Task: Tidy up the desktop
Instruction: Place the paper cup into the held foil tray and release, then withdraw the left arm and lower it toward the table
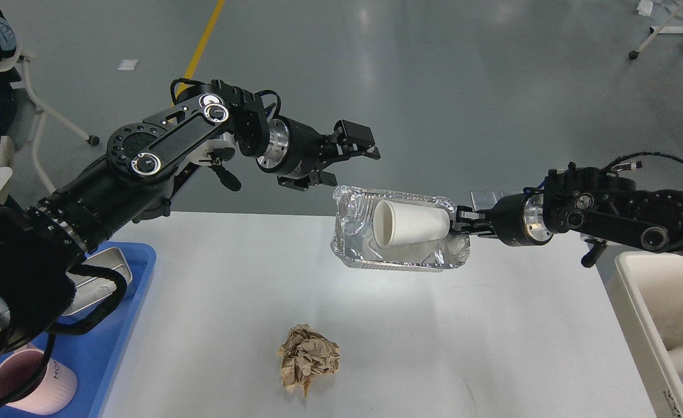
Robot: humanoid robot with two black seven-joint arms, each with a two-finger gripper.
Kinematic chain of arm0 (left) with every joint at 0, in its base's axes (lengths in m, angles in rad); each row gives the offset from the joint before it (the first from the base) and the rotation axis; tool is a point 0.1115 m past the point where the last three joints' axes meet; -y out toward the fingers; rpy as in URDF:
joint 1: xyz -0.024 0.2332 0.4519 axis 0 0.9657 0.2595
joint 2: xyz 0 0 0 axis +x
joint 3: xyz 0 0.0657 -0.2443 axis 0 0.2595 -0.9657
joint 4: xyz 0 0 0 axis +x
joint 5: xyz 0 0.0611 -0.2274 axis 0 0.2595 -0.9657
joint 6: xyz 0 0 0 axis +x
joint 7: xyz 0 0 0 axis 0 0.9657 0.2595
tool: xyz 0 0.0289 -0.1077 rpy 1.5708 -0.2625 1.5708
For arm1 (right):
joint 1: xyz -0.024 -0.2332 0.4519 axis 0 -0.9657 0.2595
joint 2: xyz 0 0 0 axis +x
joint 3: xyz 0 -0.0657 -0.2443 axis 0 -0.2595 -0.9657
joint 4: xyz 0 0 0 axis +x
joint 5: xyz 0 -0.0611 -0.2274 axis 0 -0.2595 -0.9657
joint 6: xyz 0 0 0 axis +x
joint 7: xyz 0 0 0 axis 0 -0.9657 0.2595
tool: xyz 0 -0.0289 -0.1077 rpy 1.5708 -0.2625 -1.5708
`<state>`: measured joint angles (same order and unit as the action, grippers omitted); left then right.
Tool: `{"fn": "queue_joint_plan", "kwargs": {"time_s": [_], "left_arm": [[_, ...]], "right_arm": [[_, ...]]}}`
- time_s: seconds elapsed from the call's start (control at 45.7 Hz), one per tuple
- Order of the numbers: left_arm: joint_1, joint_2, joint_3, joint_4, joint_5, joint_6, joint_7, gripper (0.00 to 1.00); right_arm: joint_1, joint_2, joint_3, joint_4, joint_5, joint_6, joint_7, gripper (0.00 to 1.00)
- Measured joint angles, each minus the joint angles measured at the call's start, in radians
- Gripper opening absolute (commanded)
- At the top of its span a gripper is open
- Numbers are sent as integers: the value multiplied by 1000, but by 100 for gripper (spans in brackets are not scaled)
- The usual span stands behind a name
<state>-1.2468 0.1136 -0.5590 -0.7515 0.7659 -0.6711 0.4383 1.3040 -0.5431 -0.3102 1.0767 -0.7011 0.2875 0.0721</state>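
In the head view, the tidying is being judged as partly done. 1 foil tray [399, 255] is being held above the far part of the desktop [376, 325] by the right gripper [462, 223], whose fingers are being kept clamped on the tray's right rim. 1 white paper cup [411, 223] is being carried on its side inside that tray, its mouth turned to the left. The left gripper [357, 152] is being held in the air above and to the left of the tray, touching nothing, its fingers being kept apart and empty.

1 crumpled ball of brown paper [308, 358] is being left on the desktop, near the front edge and well apart from both grippers; it is the only loose thing being seen on the white surface. The tray with its cup and this paper ball are being judged as what is left to clear.

1 blue bin [141, 273] is being seen at the left edge, with 1 metal tray [100, 284] and 1 pink mug [31, 383] lying in it. 1 cream-white bin [637, 290] is being seen at the right edge, with some pale items in it that cannot be counted.
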Motion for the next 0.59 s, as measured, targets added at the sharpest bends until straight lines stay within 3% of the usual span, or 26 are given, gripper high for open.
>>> {"fn": "queue_joint_plan", "kwargs": {"time_s": [0.175, 0.372, 0.481, 0.591], "left_arm": [[-20, 29, -31, 0, 3, 83, -24, 98], [7, 101, -91, -4, -2, 89, -142, 98], [66, 175, -129, -16, 1, 46, -270, 98], [152, 246, -134, -39, 33, 16, -504, 98]], "right_arm": [[5, -3, 2, 6, 0, 0, 0, 0], [9, -24, 2, 16, 0, -1, -1, 0], [9, -30, 2, 17, 0, -1, -2, 0], [9, -31, 2, 17, 0, -1, -2, 0]]}}
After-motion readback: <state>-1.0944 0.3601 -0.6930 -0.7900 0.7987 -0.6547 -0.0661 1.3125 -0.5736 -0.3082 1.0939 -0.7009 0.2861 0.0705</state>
